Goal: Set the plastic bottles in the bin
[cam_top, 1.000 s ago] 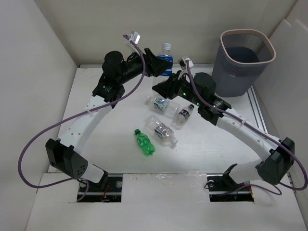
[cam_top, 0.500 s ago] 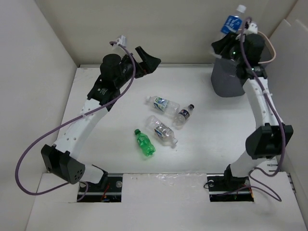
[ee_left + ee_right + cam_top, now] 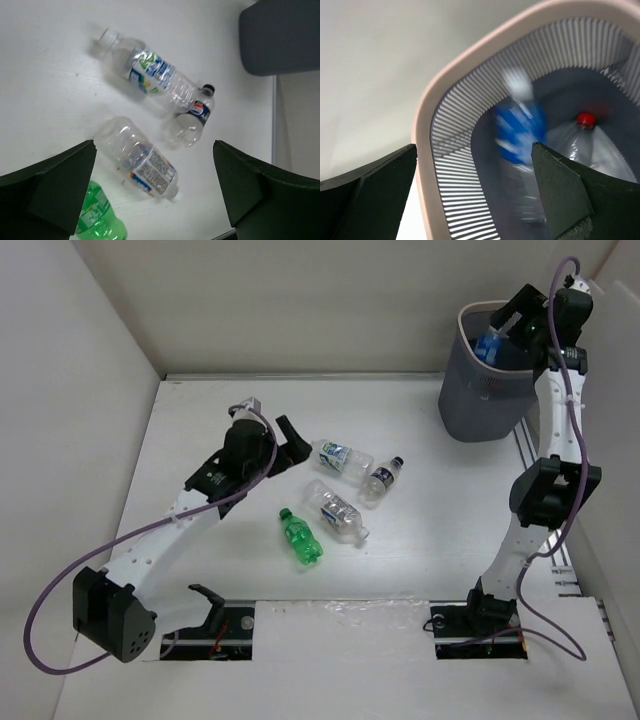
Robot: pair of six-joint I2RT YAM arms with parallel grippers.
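Several plastic bottles lie mid-table: one with a white-green-blue label [image 3: 340, 455] [image 3: 152, 75], a dark-labelled one with a black cap [image 3: 381, 478] [image 3: 195, 117], a clear one [image 3: 338, 512] [image 3: 142, 162] and a green one [image 3: 300, 537] [image 3: 97, 217]. My left gripper [image 3: 296, 439] [image 3: 155, 190] hangs open just left of them, holding nothing. My right gripper [image 3: 514, 324] [image 3: 475, 190] is open above the grey-blue bin [image 3: 480, 405] [image 3: 427, 125]. A blue-labelled bottle [image 3: 488, 347] [image 3: 520, 122] drops blurred into the bin, beside a clear bottle with a red cap [image 3: 585, 119].
The bin stands at the far right corner against the back wall. A side wall runs close along the right arm. The table's left side and near edge hold only the arm bases.
My right gripper opened over the bin and let the blue-labelled bottle fall. The left arm came down and forward from the back wall to just left of the lying bottles.
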